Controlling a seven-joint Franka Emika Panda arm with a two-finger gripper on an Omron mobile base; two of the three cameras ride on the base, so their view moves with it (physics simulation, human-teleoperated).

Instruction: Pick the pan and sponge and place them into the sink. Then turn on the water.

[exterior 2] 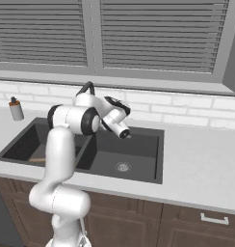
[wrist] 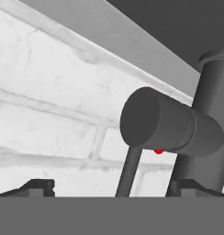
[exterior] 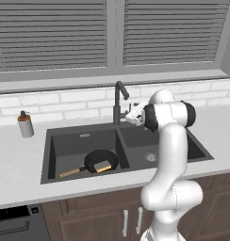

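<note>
At the far left of the left base view a soap dispenser (exterior: 25, 124) stands on the pale surface (exterior: 18, 164), well apart from the sink (exterior: 84, 137). In the sink's left basin, lower centre of that frame, the pan (exterior: 101, 160) lies flat with its wooden handle pointing toward the lower left, and the sponge (exterior: 103, 166) rests inside the pan at its near rim. So both objects look to be placed already, and the step in hand is judged to be turning on the water; no stream falls from the faucet (exterior: 119, 101) yet. Right of the faucet's post, the gripper (exterior: 131, 113) hovers with its fingers spread wide and holding nothing. In the hand view the faucet's lever knob (wrist: 171, 126) fills the centre right, close ahead and between the two fingertips at the bottom edge. The next move probably calls for a short advance to meet the lever, then a push or swing to open the tap.
</note>
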